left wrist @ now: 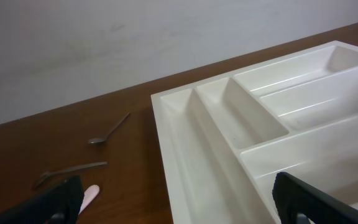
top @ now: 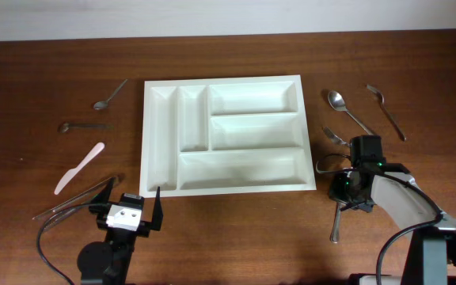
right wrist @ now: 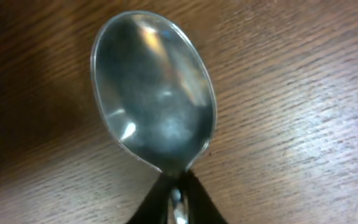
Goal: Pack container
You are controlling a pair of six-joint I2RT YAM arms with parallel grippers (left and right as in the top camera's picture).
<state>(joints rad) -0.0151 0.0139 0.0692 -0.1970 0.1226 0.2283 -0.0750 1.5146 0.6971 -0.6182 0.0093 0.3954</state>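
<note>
The container (top: 222, 81) is a large white cutlery tray with five compartments, lying mid-table; its left end shows on the right in the left wrist view (left wrist: 166, 106). My right gripper (top: 345, 188) is to the right of the tray, shut on the neck of a metal spoon (right wrist: 154, 93). The spoon's bowl sticks out past the fingertips just over the wood, and its handle (top: 336, 226) trails toward the front edge. In the right wrist view the right gripper (right wrist: 178, 199) pinches the thin neck. My left gripper (top: 131, 204) stands wide open at the tray's front-left corner, holding nothing (left wrist: 182, 202).
Left of the tray lie a spoon (top: 111, 95), a small spoon (top: 81, 125), a white plastic knife (top: 79, 168) and long thin utensils (top: 77, 202). Right of the tray lie a spoon (top: 347, 109), a fork (top: 386, 111) and another fork (top: 335, 136).
</note>
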